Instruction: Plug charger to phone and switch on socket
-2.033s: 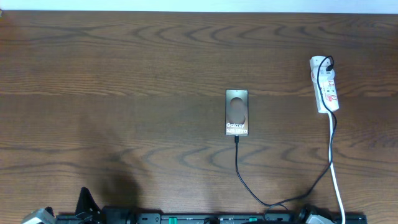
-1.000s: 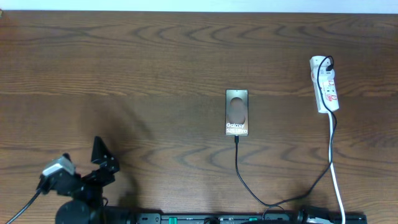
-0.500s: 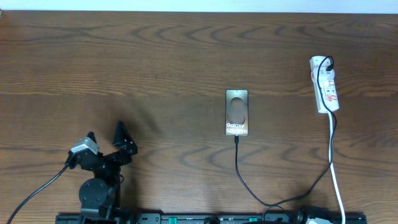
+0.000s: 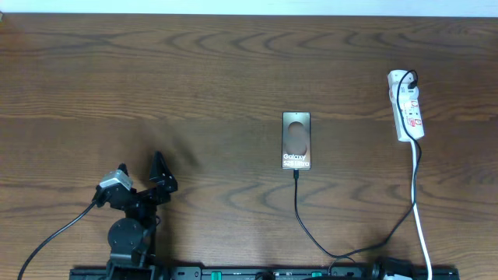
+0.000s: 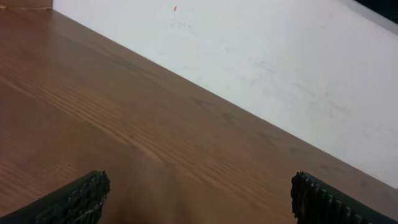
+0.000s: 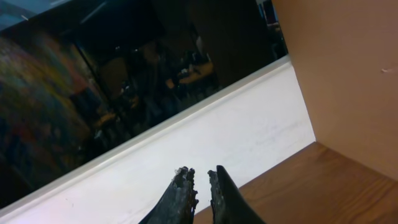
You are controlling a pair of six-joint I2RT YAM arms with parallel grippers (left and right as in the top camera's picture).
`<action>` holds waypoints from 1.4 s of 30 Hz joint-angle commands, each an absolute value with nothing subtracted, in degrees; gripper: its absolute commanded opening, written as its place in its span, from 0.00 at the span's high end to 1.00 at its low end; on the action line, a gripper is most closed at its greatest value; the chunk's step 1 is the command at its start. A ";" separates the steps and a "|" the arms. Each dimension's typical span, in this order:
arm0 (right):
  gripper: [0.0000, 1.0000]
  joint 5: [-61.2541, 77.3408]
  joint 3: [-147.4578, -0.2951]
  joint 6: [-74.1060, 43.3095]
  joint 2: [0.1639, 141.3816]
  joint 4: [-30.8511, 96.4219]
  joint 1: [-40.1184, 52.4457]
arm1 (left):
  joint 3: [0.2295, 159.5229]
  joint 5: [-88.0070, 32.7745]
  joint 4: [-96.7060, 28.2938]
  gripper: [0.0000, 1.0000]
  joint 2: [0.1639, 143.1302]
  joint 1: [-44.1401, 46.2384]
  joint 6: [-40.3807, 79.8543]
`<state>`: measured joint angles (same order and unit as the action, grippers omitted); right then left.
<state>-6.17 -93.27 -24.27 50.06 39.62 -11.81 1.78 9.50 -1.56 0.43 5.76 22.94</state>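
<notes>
The phone (image 4: pixel 296 140) lies flat mid-table, its "Galaxy" end toward me. The charger (image 4: pixel 299 208), a thin black cable, runs from the phone's near edge down to the front and up right to a black plug on the socket (image 4: pixel 407 107), a white power strip at the far right. The cable's tip meets the phone's edge; I cannot tell if it is seated. My left gripper (image 4: pixel 141 163) is wide open and empty over bare wood at the front left, far from the phone; in the left wrist view (image 5: pixel 200 199) only its fingertips (image 5: pixel 81 198) show. My right gripper (image 6: pixel 200 180) is nearly shut, empty, pointing at a wall.
The strip's white lead (image 4: pixel 420 225) runs down to the front edge at the right. A black rail (image 4: pixel 257 273) lies along the front edge. A white wall (image 5: pixel 280 56) borders the table's far side.
My left arm has come up from the front left edge and moved right and forward over the table, its jaws open. The phone, cable and socket have not moved.
</notes>
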 commanded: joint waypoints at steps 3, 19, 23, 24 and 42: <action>0.89 -6.00 -92.88 -24.18 48.66 39.64 -11.51 | 0.23 9.43 -3.29 0.05 0.25 5.54 23.24; 0.88 2.13 -92.88 -24.18 41.91 39.83 -5.85 | 0.23 9.43 -3.16 0.05 0.34 5.54 23.22; 0.89 2.15 -92.88 -24.18 38.37 39.86 -4.82 | 0.23 9.43 -3.16 0.05 0.34 5.54 23.22; 0.89 2.17 -92.88 -24.18 36.99 39.86 -4.75 | 0.23 9.43 -3.16 0.05 0.34 5.54 23.22; 0.91 6.20 -92.88 -24.16 18.83 39.38 4.60 | 0.23 9.43 -3.16 0.05 0.34 5.54 23.24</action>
